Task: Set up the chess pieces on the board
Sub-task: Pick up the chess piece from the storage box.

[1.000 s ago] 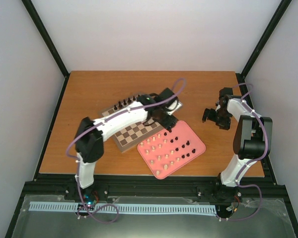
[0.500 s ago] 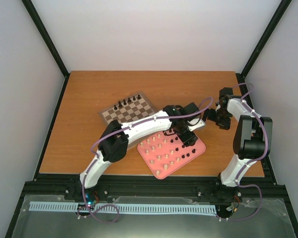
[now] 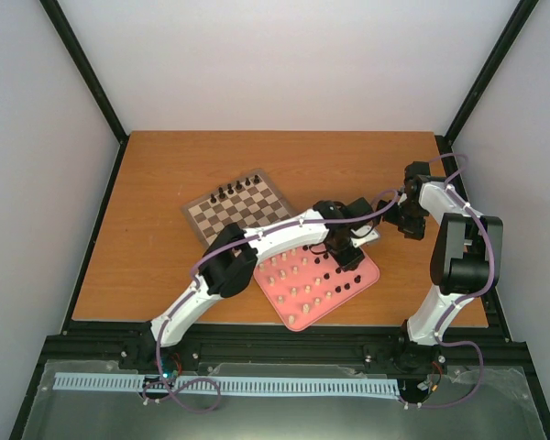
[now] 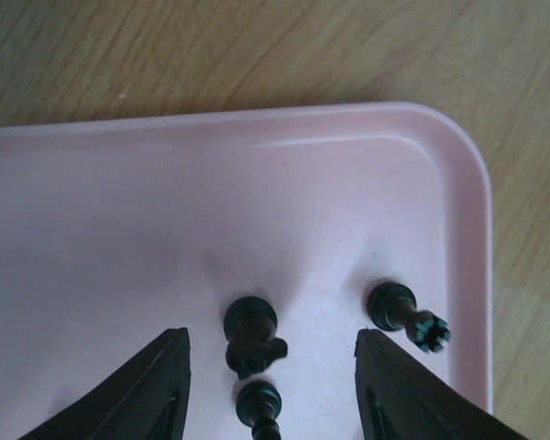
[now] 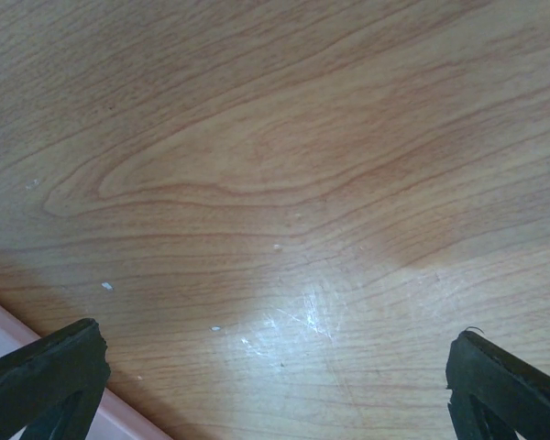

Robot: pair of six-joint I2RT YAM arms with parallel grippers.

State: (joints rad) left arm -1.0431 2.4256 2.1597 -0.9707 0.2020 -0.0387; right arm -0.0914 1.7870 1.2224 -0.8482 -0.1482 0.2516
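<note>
The board (image 3: 241, 209) lies at the table's middle left with a short row of dark chess pieces (image 3: 229, 192) along its far edge. The pink tray (image 3: 371, 272) holds cream pieces (image 3: 291, 275) on its left and dark pieces (image 3: 337, 275) on its right. My left gripper (image 3: 348, 254) hangs open over the tray's far right corner. In the left wrist view, my left gripper (image 4: 270, 341) is open around a dark knight (image 4: 250, 332), with another dark piece (image 4: 259, 403) below and a dark rook (image 4: 405, 317) beside the right finger. My right gripper (image 3: 394, 216) is open and empty over bare wood (image 5: 275, 367).
The tray's raised rim (image 4: 467, 238) runs close to the dark rook. A corner of the tray (image 5: 0, 332) shows at the lower left of the right wrist view. The right arm's gripper sits just beyond the tray's far right corner, close to the left gripper.
My left arm has swung right from over the board to the tray's far right corner, above the dark pieces. The right arm has hardly moved.
</note>
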